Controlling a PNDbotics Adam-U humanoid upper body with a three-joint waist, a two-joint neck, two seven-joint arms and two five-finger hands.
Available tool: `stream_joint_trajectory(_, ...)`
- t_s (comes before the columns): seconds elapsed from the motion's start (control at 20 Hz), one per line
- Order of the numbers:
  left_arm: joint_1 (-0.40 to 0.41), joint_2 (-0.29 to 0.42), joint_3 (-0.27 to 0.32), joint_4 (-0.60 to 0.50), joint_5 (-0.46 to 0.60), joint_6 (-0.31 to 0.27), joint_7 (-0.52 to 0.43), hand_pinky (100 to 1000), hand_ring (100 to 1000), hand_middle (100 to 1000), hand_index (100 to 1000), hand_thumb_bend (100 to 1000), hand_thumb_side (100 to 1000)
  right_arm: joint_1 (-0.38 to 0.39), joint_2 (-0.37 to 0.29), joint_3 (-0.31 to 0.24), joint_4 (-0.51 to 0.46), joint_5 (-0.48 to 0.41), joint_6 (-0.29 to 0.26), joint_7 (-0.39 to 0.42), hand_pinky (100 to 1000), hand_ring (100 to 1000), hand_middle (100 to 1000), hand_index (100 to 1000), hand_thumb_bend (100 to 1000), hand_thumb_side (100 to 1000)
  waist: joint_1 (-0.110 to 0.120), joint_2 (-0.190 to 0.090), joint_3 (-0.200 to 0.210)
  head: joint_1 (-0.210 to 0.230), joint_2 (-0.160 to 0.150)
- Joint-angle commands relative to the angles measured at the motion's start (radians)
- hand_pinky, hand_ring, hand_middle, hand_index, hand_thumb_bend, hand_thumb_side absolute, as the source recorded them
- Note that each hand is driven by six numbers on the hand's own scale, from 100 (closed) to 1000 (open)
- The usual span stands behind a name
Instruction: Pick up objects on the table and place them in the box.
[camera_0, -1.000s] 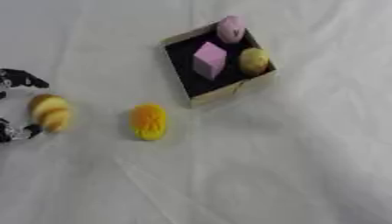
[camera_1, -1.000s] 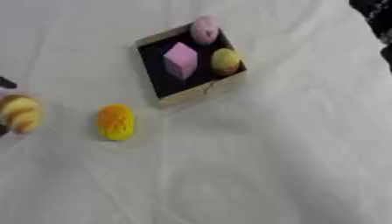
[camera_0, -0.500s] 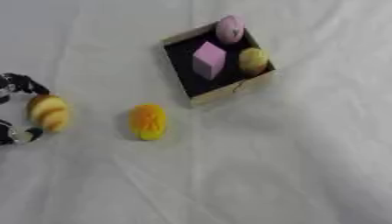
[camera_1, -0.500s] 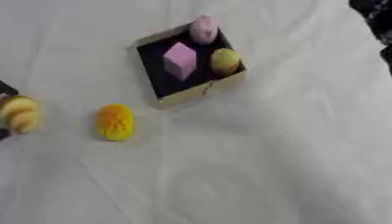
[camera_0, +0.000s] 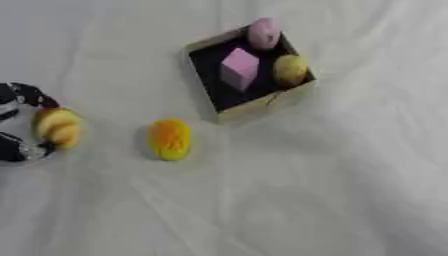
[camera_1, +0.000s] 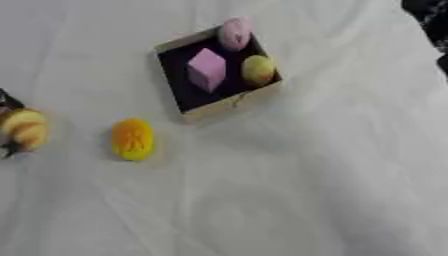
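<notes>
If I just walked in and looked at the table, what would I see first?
Probably the open box near the top middle, dark inside, holding a pink block, a pink rounded thing and a yellow rounded thing. Next, the bright orange-yellow object lying alone on the white cloth, below and left of the box. At the far left edge, the left hand curls around a yellow-and-tan object.

Your whole view is the desk (camera_0: 315, 200), draped in a white cloth (camera_1: 289, 190); the cloth lies rumpled, with soft creases running across it; light falls evenly, casting only faint shadows; you see no wall, floor or window.
</notes>
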Motion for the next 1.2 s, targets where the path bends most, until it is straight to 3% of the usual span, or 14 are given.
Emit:
stream_joint_trajectory(0.05,-0.013,0.012,-0.003,0.002,-0.009,-0.004,0.015,737,715,626,758,267,237,-0.006,-0.011,-0.007,-0.019,0.001,0.002,-0.001,1000,902,583,790,100,531,-0.016,-0.013,-0.002,0.002,-0.008)
stream_joint_trajectory(0.15,-0.017,0.01,-0.003,-0.007,-0.006,-0.002,0.037,675,638,567,699,175,225,-0.005,-0.01,-0.007,-0.019,0.0,0.003,-0.001,1000,902,583,790,100,531,-0.016,-0.014,-0.002,0.002,-0.007)
stream_joint_trajectory(0.2,-0.018,0.01,-0.002,-0.014,-0.006,-0.002,0.051,675,638,567,699,175,225,-0.004,-0.01,-0.007,-0.019,0.0,0.003,-0.002,1000,902,583,790,100,531,-0.016,-0.015,-0.002,0.001,-0.007)
stream_joint_trajectory(0.25,-0.019,0.008,0.0,-0.025,-0.003,0.0,0.067,641,607,538,667,100,221,-0.004,-0.01,-0.008,-0.019,0.0,0.003,-0.002,1000,902,583,790,100,531,-0.016,-0.015,-0.002,0.001,-0.006)
stream_joint_trajectory(0.45,-0.026,0.01,0.022,-0.127,0.021,0.002,0.123,615,577,512,639,100,233,0.0,-0.012,-0.01,-0.019,0.0,0.003,-0.005,1000,902,583,790,100,530,-0.014,-0.019,-0.001,-0.008,-0.004)
stream_joint_trajectory(0.7,-0.072,0.036,0.053,-0.282,0.067,0.012,0.124,610,564,510,627,100,244,0.004,-0.018,-0.01,-0.019,0.0,0.003,-0.009,1000,902,583,790,100,531,-0.008,-0.024,0.005,-0.029,0.005)
stream_joint_trajectory(0.95,-0.201,0.038,0.025,-0.331,0.142,0.024,0.094,611,558,510,623,100,245,-0.003,-0.028,-0.003,-0.019,-0.004,0.004,-0.006,1000,902,583,790,100,524,0.002,-0.034,0.003,-0.041,0.012)
stream_joint_trajectory(1.2,-0.374,-0.046,-0.041,-0.263,0.2,0.022,0.019,609,549,506,619,100,248,-0.012,-0.034,0.004,-0.019,-0.009,0.001,-0.001,1000,901,584,789,100,520,0.01,-0.036,-0.009,-0.034,0.011)
